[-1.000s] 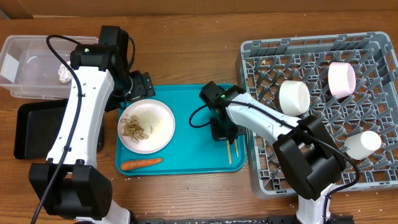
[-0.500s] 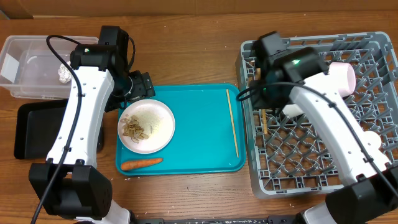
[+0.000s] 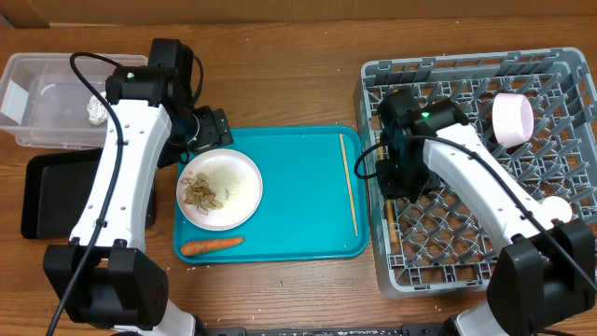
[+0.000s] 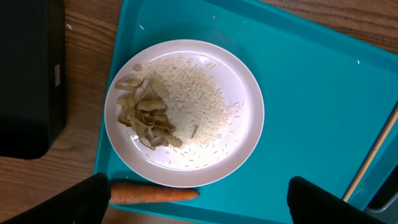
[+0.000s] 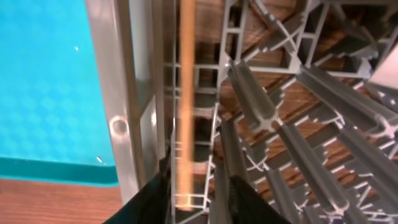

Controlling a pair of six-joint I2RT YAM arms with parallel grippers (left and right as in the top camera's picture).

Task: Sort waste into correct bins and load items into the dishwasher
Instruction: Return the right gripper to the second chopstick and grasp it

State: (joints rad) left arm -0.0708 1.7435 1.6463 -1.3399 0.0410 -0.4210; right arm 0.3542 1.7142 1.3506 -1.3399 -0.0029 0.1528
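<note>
A white plate (image 3: pixel 219 189) with rice and peels sits on the teal tray (image 3: pixel 298 233), and it also shows in the left wrist view (image 4: pixel 186 112). A carrot (image 3: pixel 212 245) lies at the tray's front left. One wooden chopstick (image 3: pixel 348 184) lies on the tray's right side. A second chopstick (image 5: pixel 186 93) lies in the grey dish rack (image 3: pixel 466 271) along its left wall. My right gripper (image 5: pixel 199 202) is low in the rack with its fingers slightly apart on either side of that chopstick. My left gripper (image 4: pixel 199 205) is wide open above the plate and carrot (image 4: pixel 155 194).
A pink cup (image 3: pixel 512 119) and a white cup (image 3: pixel 552 210) stand in the rack. A clear container (image 3: pixel 47 103) holding crumpled paper and a black bin (image 3: pixel 47 196) stand left of the tray.
My right arm moved from the tray to the rack with one chopstick, then dropped low along the rack's left wall. The other chopstick stayed on the tray. My left arm has not moved.
</note>
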